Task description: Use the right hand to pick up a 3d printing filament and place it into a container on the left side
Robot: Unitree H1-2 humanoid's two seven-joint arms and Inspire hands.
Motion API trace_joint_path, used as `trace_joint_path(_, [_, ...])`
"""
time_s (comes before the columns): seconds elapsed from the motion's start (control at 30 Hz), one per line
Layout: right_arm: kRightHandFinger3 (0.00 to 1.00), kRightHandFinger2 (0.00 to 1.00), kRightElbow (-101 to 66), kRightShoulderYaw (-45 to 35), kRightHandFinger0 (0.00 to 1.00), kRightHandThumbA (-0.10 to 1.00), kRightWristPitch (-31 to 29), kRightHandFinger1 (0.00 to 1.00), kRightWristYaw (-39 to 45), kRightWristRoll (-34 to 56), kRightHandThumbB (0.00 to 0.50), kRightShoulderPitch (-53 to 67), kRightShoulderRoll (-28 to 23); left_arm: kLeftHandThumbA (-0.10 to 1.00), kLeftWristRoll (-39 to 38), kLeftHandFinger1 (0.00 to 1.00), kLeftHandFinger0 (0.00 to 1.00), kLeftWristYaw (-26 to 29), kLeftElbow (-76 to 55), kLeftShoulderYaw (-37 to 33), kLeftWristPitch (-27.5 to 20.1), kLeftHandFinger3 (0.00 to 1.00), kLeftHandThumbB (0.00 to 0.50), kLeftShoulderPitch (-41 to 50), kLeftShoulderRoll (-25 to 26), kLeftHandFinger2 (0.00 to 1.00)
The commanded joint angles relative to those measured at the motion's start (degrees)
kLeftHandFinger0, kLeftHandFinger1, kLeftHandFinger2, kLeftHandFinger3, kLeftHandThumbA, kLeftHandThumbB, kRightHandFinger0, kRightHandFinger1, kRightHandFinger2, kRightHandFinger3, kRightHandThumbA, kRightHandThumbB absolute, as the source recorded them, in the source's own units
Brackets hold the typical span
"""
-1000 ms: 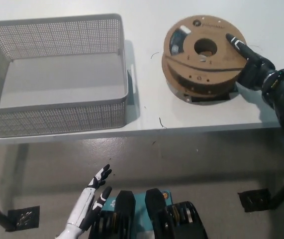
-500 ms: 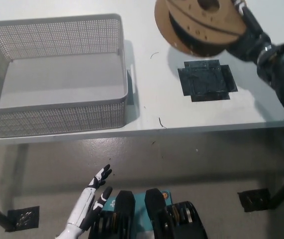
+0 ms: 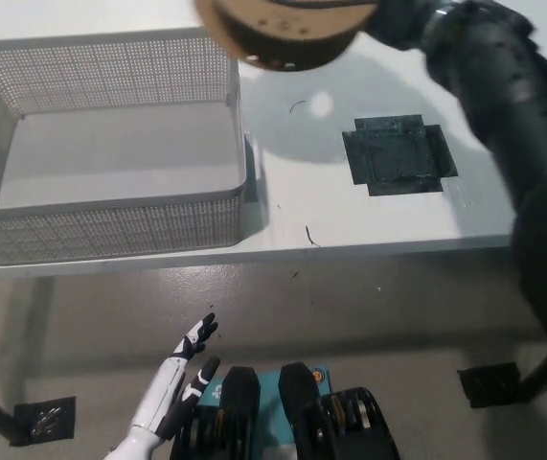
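The brown cardboard filament spool (image 3: 283, 29) is in the air at the top edge of the head view, blurred and partly cut off, just right of the basket's far right corner. My black right hand (image 3: 399, 21) is shut on its right side, and the arm stretches in from the right. The grey mesh basket (image 3: 239, 125) stands empty on the table's left half. My white left hand (image 3: 182, 379) rests low below the table's front edge with its fingers apart, holding nothing.
A black square mat (image 3: 399, 153) lies on the white table (image 3: 292, 211) where the spool stood. The spool's shadow falls on the table beside the basket. The table's front edge runs across the middle, with grey floor below.
My right hand has carried the spool further left and up, from above the black mat to near the basket's far right corner. The left hand has stayed in place.
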Motion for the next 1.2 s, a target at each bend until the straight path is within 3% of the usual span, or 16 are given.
trace_joint_path(0.0, [1.0,0.73,-2.58,3.95,0.0,-0.1,-5.04,0.2,0.73,-0.98,0.139,-7.64,3.29,1.0,-0.25,1.0,1.0,0.85,-0.43,-0.65,-2.43,1.0,0.174,-0.55,0.47,1.0])
trace_joint_path(0.2, [1.0,0.86,-1.84,11.46,0.0,-0.1,-7.63,0.28,-4.44,-4.96,0.127,-9.54,7.76,1.0,-0.68,1.0,1.0,0.87,-0.71,-0.92,-2.43,1.0,0.186,-0.7,0.64,1.0])
trace_joint_path(0.33, [1.0,0.85,-1.62,15.23,0.0,-0.1,-9.33,0.34,-7.04,-6.61,0.142,-9.7,9.88,1.0,-0.55,1.0,1.0,0.65,-0.8,-1.17,-2.43,1.0,0.201,-0.73,0.87,1.0])
trace_joint_path(0.43, [0.71,1.0,-1.46,19.9,0.06,-0.1,-10.7,0.48,-9.9,-10.16,0.145,-9.84,11.14,1.0,-0.69,1.0,1.0,0.45,-0.99,-1.03,-2.43,1.0,0.211,-0.67,0.99,1.0])
trace_joint_path(0.47, [1.0,1.0,-1.27,21.99,0.08,-0.1,-10.03,0.49,-11.75,-11.79,0.146,-10.13,11.63,1.0,-0.84,1.0,1.0,0.29,-0.96,-0.95,-2.43,1.0,0.215,-0.64,1.01,1.0])
trace_joint_path(0.5, [0.94,1.0,-1.18,26.58,0.09,-0.1,-9.96,0.51,-13.6,-15.9,0.146,-10.42,12.16,1.0,-0.86,1.0,1.0,-0.04,-0.94,-0.78,-2.43,1.0,0.229,-0.6,0.96,1.0])
trace_joint_path(0.57, [0.64,0.99,-1.04,33.44,0.08,-0.1,-10.5,0.57,-17.64,-21.02,0.176,-10.83,13.32,1.0,-0.6,1.0,1.0,-0.01,-1.15,-1.01,-2.43,1.0,0.22,-0.8,1.16,1.0])
trace_joint_path(0.6, [0.72,0.96,-1.04,34.68,0.15,-0.1,-10.69,0.61,-18.12,-21.34,0.184,-10.85,13.45,1.0,-0.65,1.0,1.0,-0.09,-1.17,-1.04,-2.43,1.0,0.216,-0.84,1.18,1.0])
trace_joint_path(0.63, [0.93,0.96,-0.95,36.7,0.21,-0.1,-10.84,0.64,-18.23,-22.63,0.186,-11.01,13.73,1.0,-0.67,1.0,1.0,-0.21,-1.07,-1.09,-2.43,1.0,0.216,-1.04,1.14,1.0])
trace_joint_path(0.67, [0.99,0.74,-0.81,38.1,0.17,-0.1,-10.24,0.52,-17.1,-22.86,0.198,-11.28,13.97,1.0,-0.59,1.0,1.0,-0.28,-1.07,-1.11,-2.43,1.0,0.213,-1.12,1.19,1.0])
trace_joint_path(0.7, [1.0,0.95,-0.77,38.84,0.39,-0.03,-10.08,0.73,-15.2,-22.38,0.237,-11.48,14.11,1.0,-0.54,1.0,1.0,-0.18,-1.08,-1.22,-2.43,1.0,0.209,-1.22,1.28,1.0])
trace_joint_path(0.73, [1.0,0.95,-0.8,39.57,0.52,-0.01,-10.63,0.78,-13.45,-22.16,0.227,-11.47,14.12,1.0,-0.52,1.0,1.0,-0.12,-1.05,-1.25,-2.43,1.0,0.208,-1.32,1.28,1.0])
trace_joint_path(0.8, [1.0,1.0,-0.83,40.54,0.83,0.22,-10.54,1.0,-9.35,-21.76,0.324,-11.56,14.0,1.0,-0.34,1.0,1.0,-0.15,-0.94,-1.23,-2.43,1.0,0.225,-1.45,1.25,1.0])
trace_joint_path(0.83, [1.0,1.0,-0.71,41.23,0.98,0.32,-9.8,1.0,-7.1,-21.88,0.341,-11.72,14.12,1.0,-0.21,1.0,1.0,-0.31,-0.96,-1.25,-2.43,1.0,0.231,-1.54,1.24,1.0])
trace_joint_path(1.07, [1.0,1.0,-0.13,43.82,1.0,0.45,-10.35,1.0,-4.02,-22.95,0.333,-10.74,14.31,1.0,0.83,1.0,1.0,-1.08,-1.41,-1.43,-2.42,1.0,0.231,-2.24,1.19,1.0])
trace_joint_path(1.17, [1.0,1.0,-0.39,44.48,1.0,0.71,-10.77,1.0,-1.58,-23.44,0.38,-10.53,13.57,1.0,0.63,1.0,1.0,-1.3,-1.07,-1.66,-2.43,1.0,0.23,-2.72,1.32,1.0])
